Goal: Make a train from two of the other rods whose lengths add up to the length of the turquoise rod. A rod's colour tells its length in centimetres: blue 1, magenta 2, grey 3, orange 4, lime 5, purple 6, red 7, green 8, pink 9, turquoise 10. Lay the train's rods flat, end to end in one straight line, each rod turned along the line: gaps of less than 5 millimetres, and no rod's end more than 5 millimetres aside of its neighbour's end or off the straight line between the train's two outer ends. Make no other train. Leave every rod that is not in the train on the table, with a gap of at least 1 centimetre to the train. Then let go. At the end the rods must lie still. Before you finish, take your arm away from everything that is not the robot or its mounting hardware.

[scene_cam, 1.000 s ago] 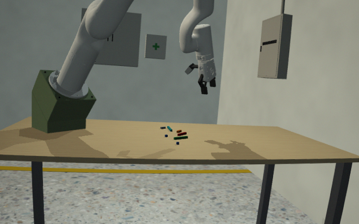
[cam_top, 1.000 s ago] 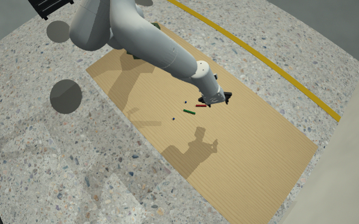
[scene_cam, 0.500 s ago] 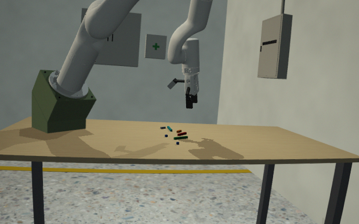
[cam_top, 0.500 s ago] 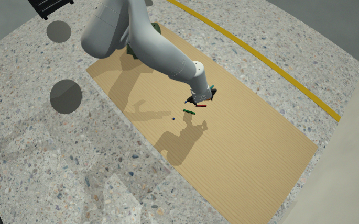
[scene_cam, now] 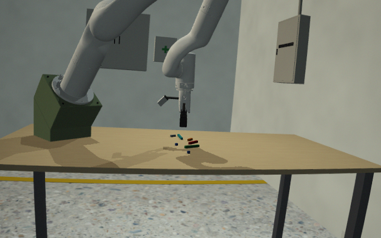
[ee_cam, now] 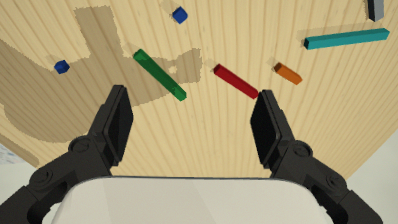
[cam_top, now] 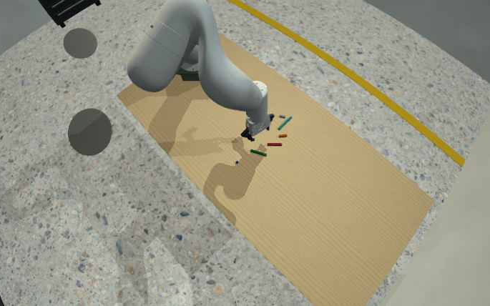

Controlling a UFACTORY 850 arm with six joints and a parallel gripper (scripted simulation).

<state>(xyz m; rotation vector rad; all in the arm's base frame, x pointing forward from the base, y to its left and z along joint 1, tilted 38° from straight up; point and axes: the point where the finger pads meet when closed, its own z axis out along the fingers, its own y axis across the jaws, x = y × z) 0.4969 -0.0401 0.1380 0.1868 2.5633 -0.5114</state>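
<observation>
The gripper (ee_cam: pixel 192 127) hangs above the table (scene_cam: pixel 274 153), fingers spread wide and empty, likely to choose a rod. The red rod (ee_cam: pixel 235 81) and grey rod (ee_cam: pixel 376 8), totalling the turquoise rod (ee_cam: pixel 346 38), lie well apart.

In the wrist view the grey rod (ee_cam: pixel 376 8) gets chopped off by the top edge. From the top, the arm (cam_top: pixel 216 81) hides most of its green base (cam_top: pixel 185 76), and one blue cube (cam_top: pixel 252 139) barely peeks out beside the gripper (cam_top: pixel 257 127).
</observation>
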